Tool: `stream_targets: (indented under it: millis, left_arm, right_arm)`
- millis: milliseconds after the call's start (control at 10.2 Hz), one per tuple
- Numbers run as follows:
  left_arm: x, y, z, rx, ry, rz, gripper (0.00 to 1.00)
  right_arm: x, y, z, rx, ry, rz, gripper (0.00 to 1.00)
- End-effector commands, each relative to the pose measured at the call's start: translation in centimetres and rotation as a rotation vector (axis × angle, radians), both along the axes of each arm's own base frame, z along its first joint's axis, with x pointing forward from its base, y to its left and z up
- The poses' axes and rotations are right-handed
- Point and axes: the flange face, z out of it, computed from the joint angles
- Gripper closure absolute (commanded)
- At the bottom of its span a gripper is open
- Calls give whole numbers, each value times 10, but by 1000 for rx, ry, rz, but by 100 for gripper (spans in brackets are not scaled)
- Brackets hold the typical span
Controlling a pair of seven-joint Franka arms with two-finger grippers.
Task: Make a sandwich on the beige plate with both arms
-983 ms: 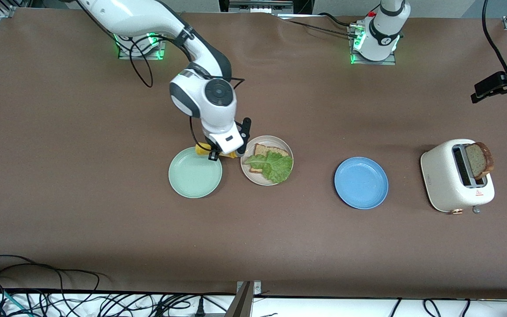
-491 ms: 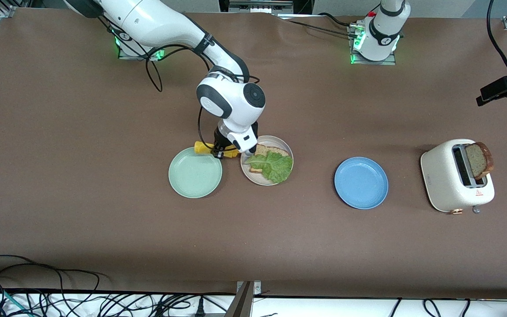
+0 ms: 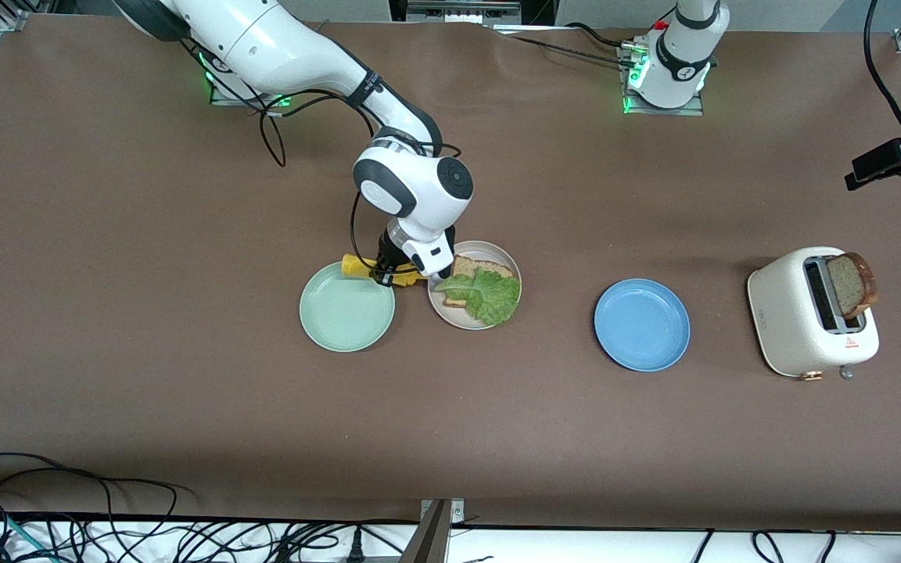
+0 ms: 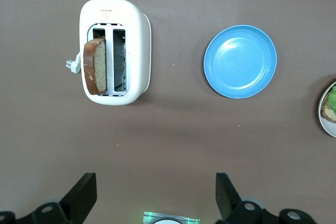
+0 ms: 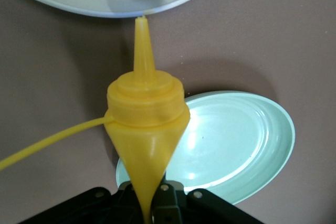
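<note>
The right hand is pinched on a yellow squeeze bottle, nozzle at the beige plate's nine o'clock rim. There bread is topped by lettuce. Sauce could be spilled on the tabletop if squeezed short. The left hand is held spread high up near the toaster, waiting.

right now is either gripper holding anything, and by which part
The right gripper is shut on the yellow squeeze bottle, gripping its squashed body below the cap. The left gripper is open, holding nothing.
</note>
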Motion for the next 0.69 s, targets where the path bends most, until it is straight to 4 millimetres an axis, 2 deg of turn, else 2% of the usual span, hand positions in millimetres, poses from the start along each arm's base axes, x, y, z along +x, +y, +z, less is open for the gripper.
stream_targets:
  millis: [0, 197, 295, 393, 590]
  left_arm:
    - [4, 4, 4, -5, -5, 1, 0]
    - [6, 5, 1, 6, 1, 6, 0]
    - [14, 6, -15, 9, 29, 9, 0]
    - [23, 8, -35, 23, 68, 11, 0]
    - [23, 11, -36, 32, 70, 3, 0]
  right_arm:
    - [0, 8, 6, -41, -31, 10, 100]
    - [1, 8, 9, -39, -35, 12, 100]
    - [4, 8, 17, -31, -42, 9, 100]
    - [11, 4, 38, -10, -57, -10, 100]
    - [38, -29, 90, 96, -10, -98, 100]
